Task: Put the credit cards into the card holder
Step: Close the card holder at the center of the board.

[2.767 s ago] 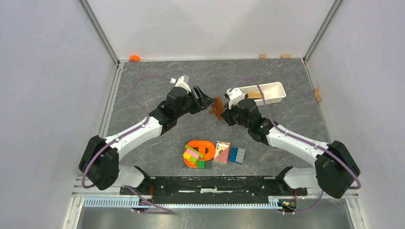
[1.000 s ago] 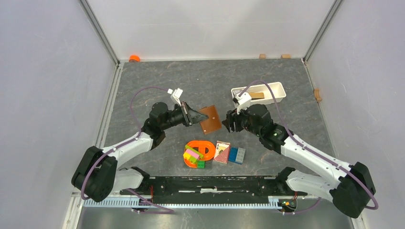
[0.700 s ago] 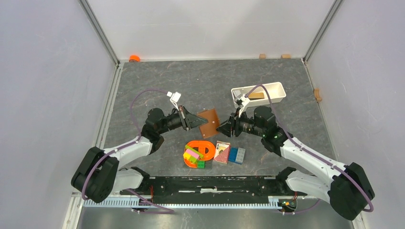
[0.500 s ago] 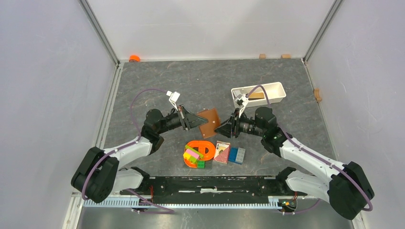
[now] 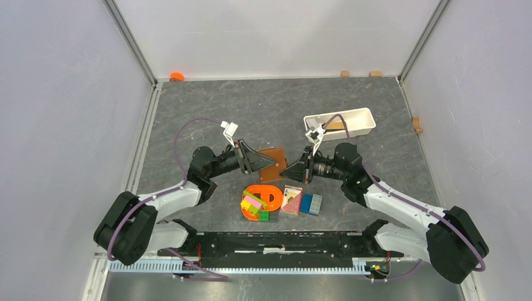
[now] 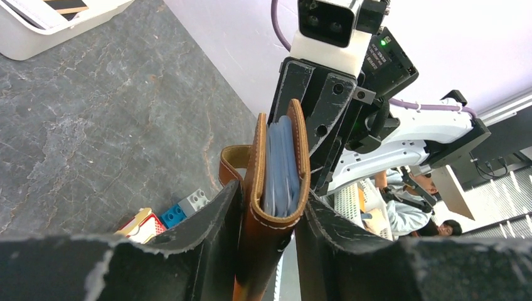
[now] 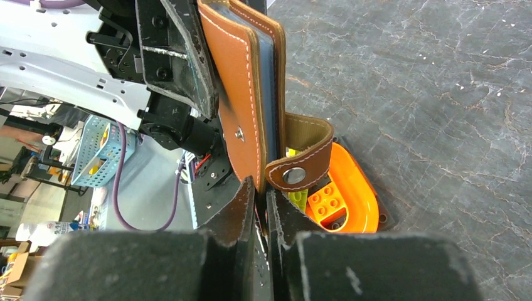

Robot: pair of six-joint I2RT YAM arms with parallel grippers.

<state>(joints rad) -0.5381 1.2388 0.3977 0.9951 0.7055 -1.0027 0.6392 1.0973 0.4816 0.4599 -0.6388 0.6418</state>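
Observation:
The card holder [image 5: 274, 164], a brown leather wallet, hangs on edge above the table between both arms. My left gripper [image 5: 258, 161] has the folded spine between its fingers [image 6: 213, 219], which touch both sides. Bluish credit cards [image 6: 280, 163] stand inside the fold, and their blue edge [image 7: 268, 81] shows between the leaves in the right wrist view. My right gripper [image 5: 290, 170] comes from the opposite side; there [image 7: 260, 188] it is pinched on the thin edge of one orange-brown leaf [image 7: 241, 81]. The snap strap [image 7: 301, 166] curls loose beside it.
Under the wallet lies an orange curved piece [image 5: 266, 194] with bright bricks, then a red card pack [image 5: 292, 200] and blue blocks [image 5: 310, 204]. A white oblong tray [image 5: 361, 116] stands at the back right. An orange cap [image 5: 177, 76] sits in the far left corner.
My right gripper moved in from the right to the wallet's edge and closed on it. The left arm shifted the wallet slightly toward the near side, and its jaws narrowed.

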